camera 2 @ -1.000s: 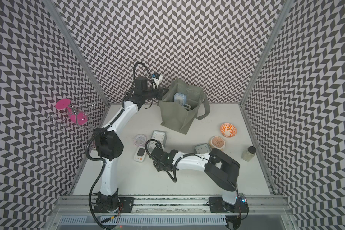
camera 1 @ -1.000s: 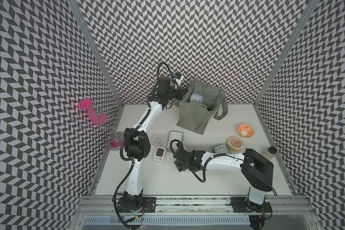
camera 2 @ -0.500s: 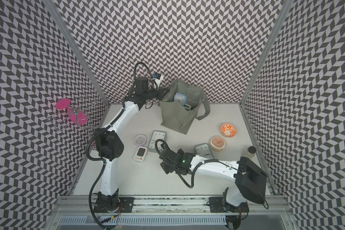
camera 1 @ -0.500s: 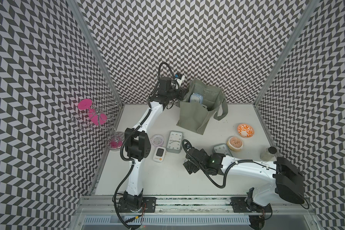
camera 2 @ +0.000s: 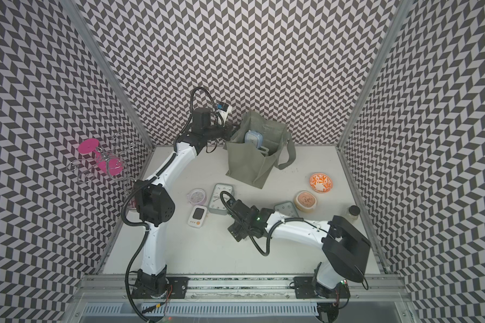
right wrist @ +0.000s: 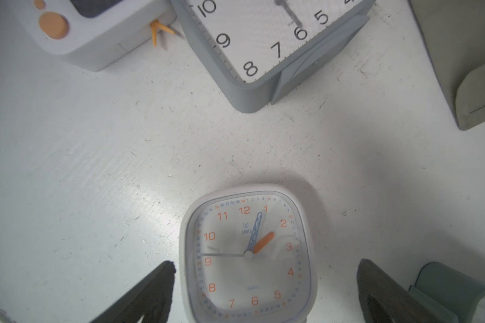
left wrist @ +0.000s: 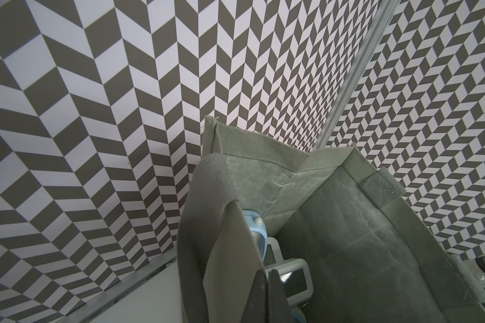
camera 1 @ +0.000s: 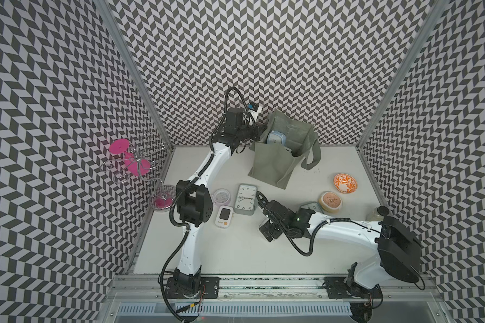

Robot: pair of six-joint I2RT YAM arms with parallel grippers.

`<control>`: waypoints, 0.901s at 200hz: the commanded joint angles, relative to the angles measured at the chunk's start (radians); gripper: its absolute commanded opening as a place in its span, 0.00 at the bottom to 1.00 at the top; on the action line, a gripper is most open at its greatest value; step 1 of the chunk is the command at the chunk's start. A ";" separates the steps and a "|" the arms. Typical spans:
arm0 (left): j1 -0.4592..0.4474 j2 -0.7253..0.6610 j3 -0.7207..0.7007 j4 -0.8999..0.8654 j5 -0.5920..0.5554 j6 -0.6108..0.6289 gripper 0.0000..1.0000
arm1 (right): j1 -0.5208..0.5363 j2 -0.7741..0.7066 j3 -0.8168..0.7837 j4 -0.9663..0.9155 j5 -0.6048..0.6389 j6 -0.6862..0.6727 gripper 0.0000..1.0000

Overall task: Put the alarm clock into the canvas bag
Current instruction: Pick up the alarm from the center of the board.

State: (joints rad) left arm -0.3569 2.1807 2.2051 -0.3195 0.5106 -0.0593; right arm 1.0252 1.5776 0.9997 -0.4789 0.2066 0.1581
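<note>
The grey-green canvas bag (camera 1: 275,165) (camera 2: 247,165) stands open at the back of the table. My left gripper (camera 1: 259,130) (left wrist: 266,276) is shut on its near rim (left wrist: 230,251). Inside the bag are a blue alarm clock (camera 1: 276,137) (left wrist: 254,226) and a white-framed digital clock (left wrist: 294,276). A white alarm clock with orange numerals (right wrist: 248,257) lies face up on the table. My right gripper (right wrist: 265,263) (camera 1: 269,232) hangs open over it, one finger on each side, not touching. A larger grey square clock (camera 1: 245,199) (right wrist: 263,42) lies just beyond.
A white digital device (camera 1: 224,221) and a round clear container (camera 1: 221,195) sit left of the grey clock. Another grey-green clock (camera 1: 310,208) is half hidden by my right arm. A tan tub (camera 1: 331,201), an orange bowl (camera 1: 345,183) and a black-lidded jar (camera 1: 378,215) stand at the right.
My right arm has drawn back from the grey square clock, to the right, still open. The left arm and the bag have not moved.
</note>
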 commanded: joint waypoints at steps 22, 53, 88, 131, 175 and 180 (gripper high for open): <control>-0.008 0.002 0.039 0.010 -0.007 0.024 0.00 | -0.014 0.052 0.022 0.022 -0.078 -0.046 1.00; -0.007 0.005 0.039 0.008 -0.007 0.026 0.00 | -0.032 0.099 0.037 0.017 -0.087 -0.062 0.99; -0.003 0.008 0.039 0.008 -0.009 0.026 0.00 | -0.046 0.138 0.036 0.017 -0.124 -0.086 0.99; 0.004 0.014 0.039 0.010 -0.006 0.024 0.00 | -0.048 0.163 0.059 -0.006 -0.121 -0.099 0.92; 0.016 0.018 0.039 0.008 -0.006 0.023 0.00 | -0.039 -0.009 0.127 -0.092 -0.115 -0.092 0.77; 0.018 0.019 0.039 0.007 -0.006 0.023 0.00 | -0.040 -0.037 0.138 -0.098 -0.113 -0.094 0.77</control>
State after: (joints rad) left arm -0.3496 2.1807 2.2051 -0.3229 0.5022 -0.0460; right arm 0.9794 1.6974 1.0733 -0.5529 0.0921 0.0711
